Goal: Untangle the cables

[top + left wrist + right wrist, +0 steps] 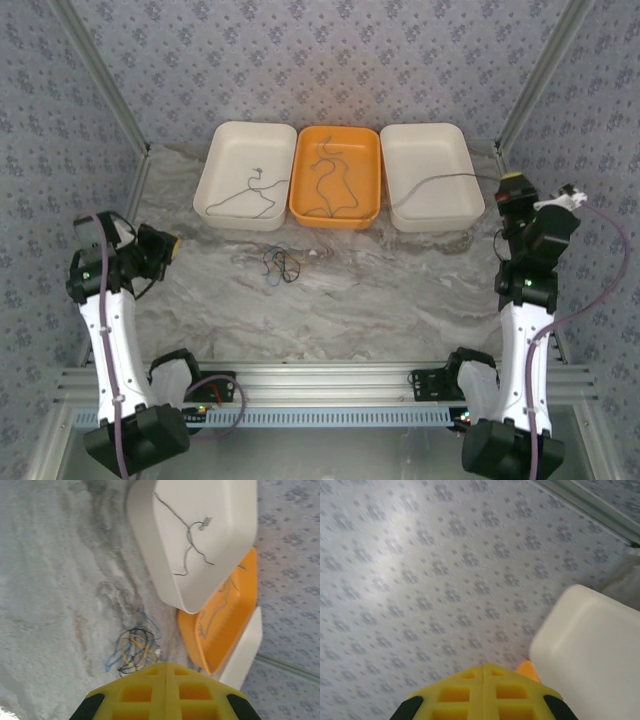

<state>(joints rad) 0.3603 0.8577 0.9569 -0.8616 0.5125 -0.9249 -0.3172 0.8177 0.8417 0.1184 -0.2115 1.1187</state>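
Note:
A small tangle of thin cables point(278, 264), dark, blue and yellowish, lies on the marble table in front of the trays; in the left wrist view the tangle point(132, 650) sits just beyond my fingertips. One grey cable point(250, 195) lies in the left white tray point(215, 165), another point(330, 185) in the orange tray point(297, 170), and a third point(440, 180) drapes over the right white tray point(430, 150). My left gripper point(172, 244) hovers at the table's left, shut and empty point(166, 665). My right gripper point(514, 182) is raised at the far right, shut on that third cable.
The three trays stand side by side against the back wall; the left wrist view shows the white tray point(230, 520) and the orange tray point(235, 615). Patterned walls and metal frame posts enclose the table. The right wrist view faces the wall, with the right white tray point(590, 640) at its lower right.

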